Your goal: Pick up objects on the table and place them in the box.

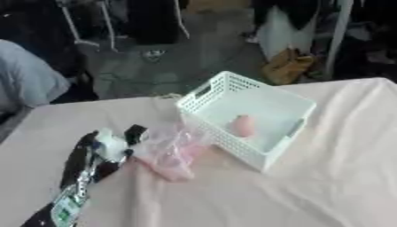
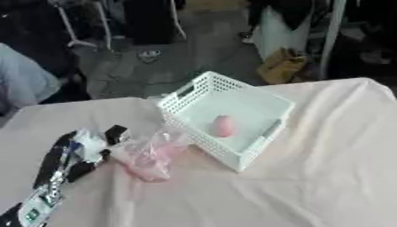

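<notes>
Pink crinkly bag at left hand, just left of basket; egg-like lump inside basket. Right hand unseen.

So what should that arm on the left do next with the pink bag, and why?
Probably lift it and carry it to the right, over the near wall of the white basket. The left hand is at the clear pinkish plastic bag, which lies on the table just outside the basket, and only a pink egg-shaped object is inside. Whether the fingers have closed on the bag I cannot tell.
</notes>
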Available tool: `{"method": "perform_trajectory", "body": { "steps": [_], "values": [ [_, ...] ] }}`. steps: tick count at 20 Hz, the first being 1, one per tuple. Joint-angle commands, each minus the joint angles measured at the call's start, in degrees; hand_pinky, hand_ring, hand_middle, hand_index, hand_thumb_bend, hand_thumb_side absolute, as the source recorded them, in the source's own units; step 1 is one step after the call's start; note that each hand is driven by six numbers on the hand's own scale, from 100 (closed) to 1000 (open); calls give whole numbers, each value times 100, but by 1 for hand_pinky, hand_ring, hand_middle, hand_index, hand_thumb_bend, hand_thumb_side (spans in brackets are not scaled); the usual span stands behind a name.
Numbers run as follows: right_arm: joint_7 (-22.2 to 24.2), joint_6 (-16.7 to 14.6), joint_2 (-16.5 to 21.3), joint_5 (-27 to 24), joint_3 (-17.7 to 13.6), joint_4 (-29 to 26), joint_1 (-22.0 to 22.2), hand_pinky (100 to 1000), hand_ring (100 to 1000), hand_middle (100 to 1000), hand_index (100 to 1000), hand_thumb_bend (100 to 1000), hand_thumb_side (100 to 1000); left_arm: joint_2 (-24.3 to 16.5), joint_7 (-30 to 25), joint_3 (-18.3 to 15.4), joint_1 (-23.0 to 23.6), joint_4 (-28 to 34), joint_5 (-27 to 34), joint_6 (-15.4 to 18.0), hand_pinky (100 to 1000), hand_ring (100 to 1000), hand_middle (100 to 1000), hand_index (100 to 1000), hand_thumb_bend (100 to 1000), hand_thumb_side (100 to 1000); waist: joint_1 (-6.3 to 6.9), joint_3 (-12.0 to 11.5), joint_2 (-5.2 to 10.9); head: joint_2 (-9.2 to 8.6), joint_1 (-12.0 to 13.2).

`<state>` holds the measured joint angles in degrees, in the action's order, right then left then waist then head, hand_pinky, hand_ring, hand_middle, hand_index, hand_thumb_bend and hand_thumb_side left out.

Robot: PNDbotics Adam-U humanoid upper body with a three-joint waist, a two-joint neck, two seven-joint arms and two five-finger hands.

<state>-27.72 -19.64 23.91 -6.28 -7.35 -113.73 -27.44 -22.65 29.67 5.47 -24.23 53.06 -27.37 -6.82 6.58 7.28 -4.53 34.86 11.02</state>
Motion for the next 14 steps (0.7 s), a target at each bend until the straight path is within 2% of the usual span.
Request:
{"method": "perform_trajectory", "body": {
  "steps": [1,3,4,5,6,7,8,10,12,14],
  "values": [
    [26,0,48,-41,8,-86,-95,854,922,831,837,100,789,-45,253,-55,-66,-55,57,4,828,977,849,926,783,701,-47,-1,-35,-55,22],
    [34,9,46,-45,14,-86,-88,854,923,831,838,100,786,-53,437,-57,-69,-29,128,-5,768,938,791,863,742,698,-47,-3,-32,-56,37],
    [36,14,46,-47,15,-86,-87,853,923,831,839,100,784,-55,518,-51,-67,-17,161,-11,680,875,703,796,706,695,-47,-2,-30,-55,41],
    [27,17,46,-47,9,-86,-88,853,923,831,839,100,784,-57,592,-44,-65,5,200,-11,680,875,703,796,706,695,-48,-1,-27,-57,41],
    [17,19,47,-45,5,-86,-88,854,924,831,839,100,781,-60,647,-31,-61,24,237,-9,576,790,627,747,692,691,-49,0,-25,-58,41],
    [3,27,49,-42,1,-86,-84,854,924,831,839,100,781,-61,687,-14,-59,54,272,2,576,790,627,747,692,691,-49,-1,-22,-59,49],
    [-10,37,51,-37,-1,-86,-80,853,925,831,839,100,778,-63,712,1,-57,78,302,13,497,753,599,734,685,691,-50,-1,-21,-62,53],
    [-30,79,51,-24,1,-86,-71,853,926,831,839,100,776,-71,724,26,-57,143,367,35,451,734,586,725,683,689,-49,-1,-17,-68,50],
    [-55,113,51,-12,-3,-86,-68,852,926,831,839,100,776,-83,732,49,-56,230,413,51,375,649,522,700,666,678,-47,3,-16,-76,50],
    [-71,136,50,-5,-2,-86,-67,852,926,831,839,100,777,-81,764,57,-62,296,452,44,347,625,516,696,663,672,-46,6,-13,-74,50]
  ]
}}
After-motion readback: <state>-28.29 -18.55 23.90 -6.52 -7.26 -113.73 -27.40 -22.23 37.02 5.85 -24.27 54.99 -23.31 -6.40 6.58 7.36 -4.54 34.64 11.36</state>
